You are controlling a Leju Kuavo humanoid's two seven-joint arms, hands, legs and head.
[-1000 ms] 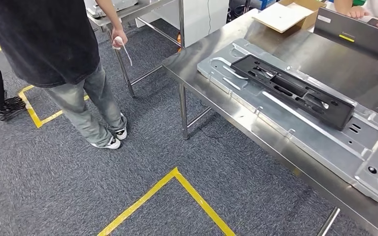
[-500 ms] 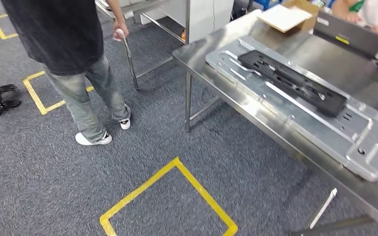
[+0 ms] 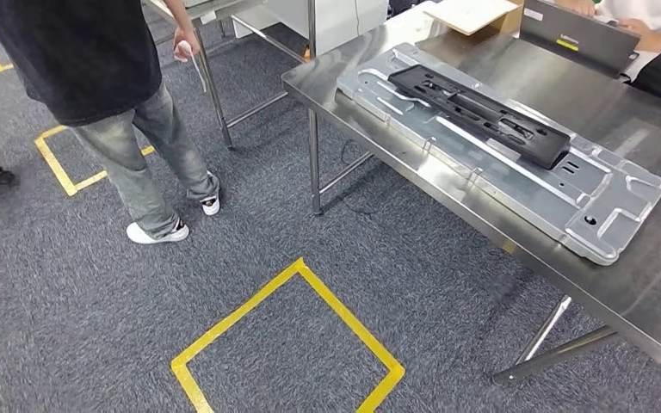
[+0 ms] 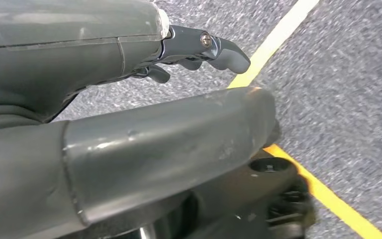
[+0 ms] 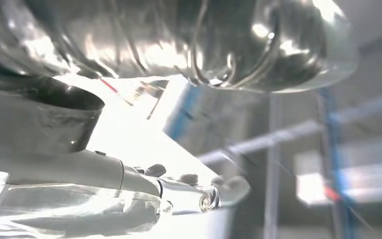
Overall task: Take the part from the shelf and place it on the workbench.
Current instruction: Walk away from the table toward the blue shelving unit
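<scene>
One black part [image 3: 479,115] lies lengthwise on a silver stamped metal panel [image 3: 602,211] on the steel table [image 3: 654,301]; no legible writing on either. Left hand [image 4: 129,99] hangs over grey carpet with yellow floor tape [image 4: 328,196], fingers [image 4: 219,50] extended, holding nothing. Right hand [image 5: 129,199]: glare-washed, open and empty. A person [image 3: 95,77] stands beside the table

A black slotted part [image 3: 480,107] lies on a silver stamped panel [image 3: 607,215] on the steel workbench [image 3: 516,237] at two o'clock, while a person [image 3: 112,103] stands at ten o'clock on grey carpet [image 3: 60,318].
</scene>
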